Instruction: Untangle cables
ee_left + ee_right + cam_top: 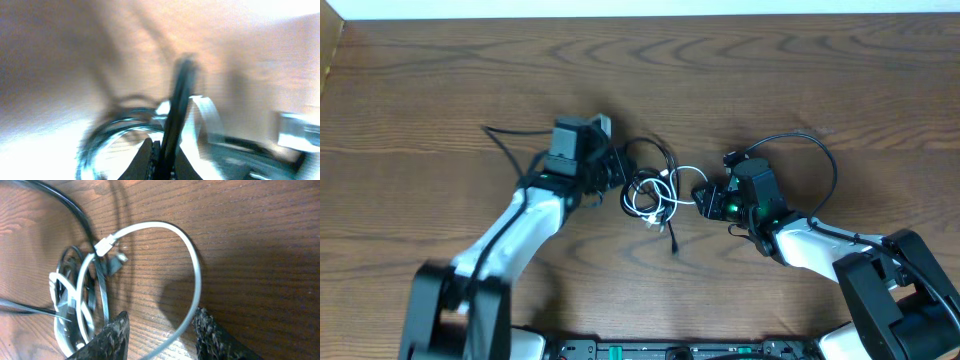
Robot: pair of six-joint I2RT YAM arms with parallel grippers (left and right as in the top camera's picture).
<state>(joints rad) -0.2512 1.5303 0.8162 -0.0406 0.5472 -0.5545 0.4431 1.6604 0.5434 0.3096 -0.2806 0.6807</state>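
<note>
A small tangle of black and white cables [653, 192] lies on the wooden table between my two arms. My left gripper [617, 170] is at the tangle's left edge. Its wrist view is blurred, but the left gripper [162, 146] is shut on a black cable [179, 100] that runs up from the jaws, with coiled black and white loops behind it. My right gripper [700, 198] is at the tangle's right edge. In its own view the right gripper [162, 314] is open, and a white cable [192, 265] loops between the fingers, lying close to the right one.
The brown wooden table [440, 80] ends at a white strip along the top of the overhead view. A thick black arm wire [825, 155] arcs beside the right arm, and another [505, 140] trails left of the left arm.
</note>
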